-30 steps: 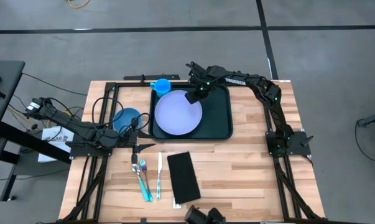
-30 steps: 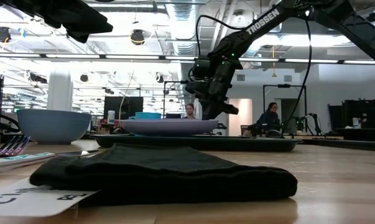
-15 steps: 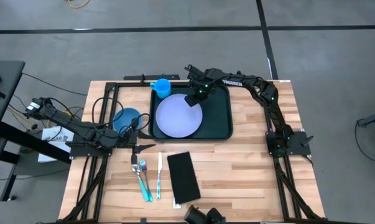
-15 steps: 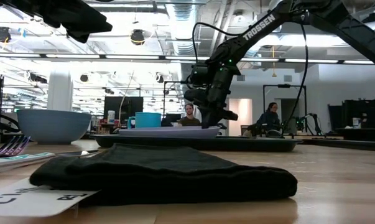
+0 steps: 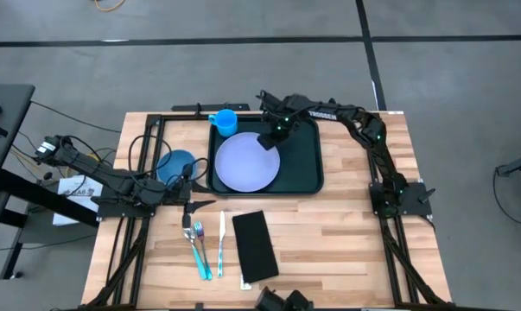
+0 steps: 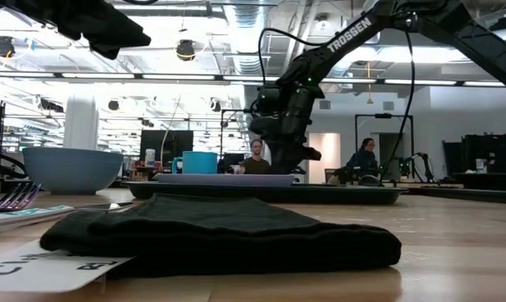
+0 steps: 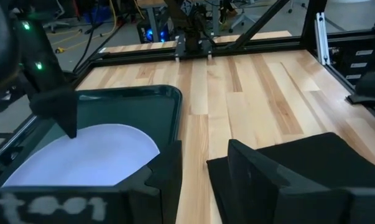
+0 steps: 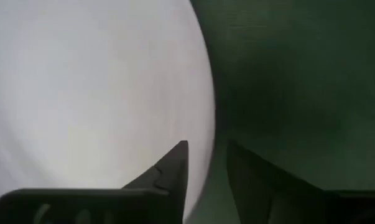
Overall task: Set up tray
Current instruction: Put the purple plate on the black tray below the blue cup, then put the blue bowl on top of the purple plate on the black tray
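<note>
The dark green tray [image 5: 303, 164] lies at the table's far middle. A pale round plate [image 5: 247, 161] lies flat in it, toward its left side; it also shows in the low view [image 6: 227, 179]. My right gripper [image 5: 268, 138] is down at the plate's far right rim, opening to let go of it. A blue cup [image 5: 225, 119] stands in the tray's far left corner. My left gripper [image 5: 200, 204] waits open and empty near the tray's near left corner. My right gripper straddles the plate's far right rim [image 8: 207, 149] with its two fingers, one finger [image 8: 175, 165] over the plate's top and the other [image 8: 249, 171] past the rim, over the tray. It comes slanting down from the far right. The plate lies flat on the tray.
A blue bowl [image 5: 175, 164] stands left of the tray. A fork, knife and spoon [image 5: 204, 246] lie near the table's front left, and a black napkin [image 5: 254, 246] lies beside them. Bare wood lies right of the tray and napkin. People sit in the room behind the table.
My right gripper has gone down with the plate. The plate's held far right side, raised above the tray a second ago, has come down, and the plate now lies flat on the tray.
</note>
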Tool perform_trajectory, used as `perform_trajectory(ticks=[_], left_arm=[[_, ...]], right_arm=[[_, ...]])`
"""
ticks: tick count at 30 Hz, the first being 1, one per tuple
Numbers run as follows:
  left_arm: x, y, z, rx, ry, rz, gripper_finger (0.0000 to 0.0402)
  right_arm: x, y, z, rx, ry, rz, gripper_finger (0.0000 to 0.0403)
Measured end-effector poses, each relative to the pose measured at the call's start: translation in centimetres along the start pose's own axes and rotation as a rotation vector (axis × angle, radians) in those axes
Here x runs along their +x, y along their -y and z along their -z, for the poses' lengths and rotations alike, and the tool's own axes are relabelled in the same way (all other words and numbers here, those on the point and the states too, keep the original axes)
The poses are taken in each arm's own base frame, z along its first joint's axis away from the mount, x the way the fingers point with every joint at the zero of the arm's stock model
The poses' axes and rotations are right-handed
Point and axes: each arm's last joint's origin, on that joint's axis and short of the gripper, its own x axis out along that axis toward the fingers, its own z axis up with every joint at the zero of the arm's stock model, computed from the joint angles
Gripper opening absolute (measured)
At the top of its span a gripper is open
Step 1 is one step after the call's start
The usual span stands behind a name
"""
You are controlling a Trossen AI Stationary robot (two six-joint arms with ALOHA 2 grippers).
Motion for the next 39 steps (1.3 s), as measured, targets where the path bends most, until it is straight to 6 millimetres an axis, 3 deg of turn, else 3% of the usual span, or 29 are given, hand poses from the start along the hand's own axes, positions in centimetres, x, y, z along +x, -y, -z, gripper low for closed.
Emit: perform_trajectory(ticks=[10, 18, 24, 31, 36, 39], left_arm=[[0.5, 0.2, 0.7, -0.008, -0.065, -0.006, 0.0119], [-0.9, -1.1, 0.9, -0.143, -0.39, -0.229, 0.0119], [-2.7, -1.5, 0.0, -0.306, -0.633, -0.208, 0.0119], [-2.2, -1.7, 1.2, -0.333, -0.844, -0.277, 0.0119], [-1.0, -1.7, 2.0, -0.26, -0.937, -0.287, 0.0119], [-0.7, -2.0, 2.2, -0.224, -0.961, -0.305, 0.0119]], right_arm=[[-4.4, -2.2, -0.8, -0.077, -0.017, 0.029, 0.0148], [-10.1, -6.1, 2.4, -0.227, 0.08, 0.248, 0.0147], [-14.3, -9.6, 6.8, -0.335, 0.157, 0.211, 0.0141], [-17.6, -12.7, 14.7, -0.639, 0.251, 0.124, 0.0141], [-18.4, -13.7, 20.4, -0.78, 0.437, -0.029, 0.0135], [-17.7, -13.9, 23.4, -0.819, 0.532, -0.13, 0.0133]])
